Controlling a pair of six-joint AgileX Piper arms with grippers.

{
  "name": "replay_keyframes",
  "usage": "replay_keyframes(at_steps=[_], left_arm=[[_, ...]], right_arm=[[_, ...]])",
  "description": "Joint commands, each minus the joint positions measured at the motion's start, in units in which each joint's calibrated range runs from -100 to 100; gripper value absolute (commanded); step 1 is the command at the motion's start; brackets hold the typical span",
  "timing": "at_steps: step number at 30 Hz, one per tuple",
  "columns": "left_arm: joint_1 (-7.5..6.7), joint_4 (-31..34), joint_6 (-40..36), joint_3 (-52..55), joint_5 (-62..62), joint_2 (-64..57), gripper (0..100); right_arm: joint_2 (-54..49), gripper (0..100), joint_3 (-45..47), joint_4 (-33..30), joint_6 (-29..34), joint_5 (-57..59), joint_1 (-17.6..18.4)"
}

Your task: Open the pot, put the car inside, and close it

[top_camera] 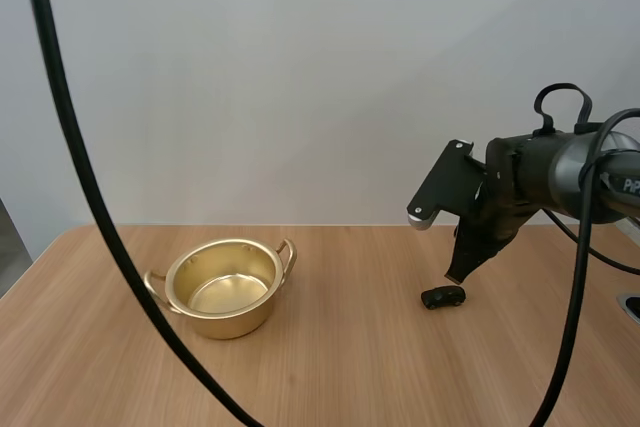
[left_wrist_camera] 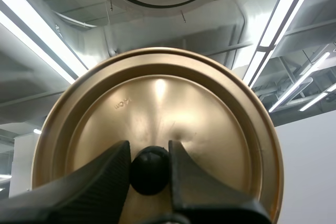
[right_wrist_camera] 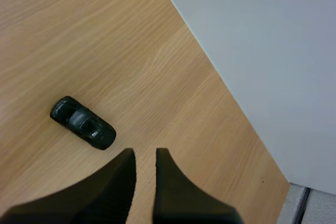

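Observation:
The golden pot (top_camera: 232, 321) stands uncovered on the left part of the wooden table, and its inside is bare. Its golden lid (left_wrist_camera: 157, 98) is held up in the air; my left gripper (left_wrist_camera: 150, 149) is shut on the lid's black knob (left_wrist_camera: 150, 171). A small black toy car (top_camera: 443, 297) lies on the table at the right. My right gripper (top_camera: 456, 274) hangs just above it, pointing down. In the right wrist view the car (right_wrist_camera: 83, 123) lies on the wood a little beside my right gripper (right_wrist_camera: 145, 153), whose fingers stand a narrow gap apart with nothing between them.
The wooden table (top_camera: 340, 367) runs back to a plain grey wall. Bare wood lies between the pot and the car. The table's back edge is close behind the car.

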Motion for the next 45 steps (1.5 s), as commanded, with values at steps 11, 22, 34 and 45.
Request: replay_keyframes(at_steps=[11, 22, 34, 45], left_arm=[[0.04, 2.8, 0.0, 0.0, 2.9, 3.0, 0], [0.04, 5.8, 0.0, 0.0, 4.6, 3.5, 0], [0.04, 7.6, 0.0, 0.0, 5.9, 3.6, 0], [0.04, 8.4, 0.0, 0.0, 6.6, 4.4, 0]], right_arm=[[0.1, 80, 2.1, 1.4, -33.6, 7.7, 0.6], [3.2, 80, 5.6, 5.3, -40.1, 3.8, 4.4], [11.6, 80, 5.5, 2.9, -40.0, -1.8, 4.4], [15.7, 80, 5.4, 0.8, -39.7, -7.6, 4.4]])
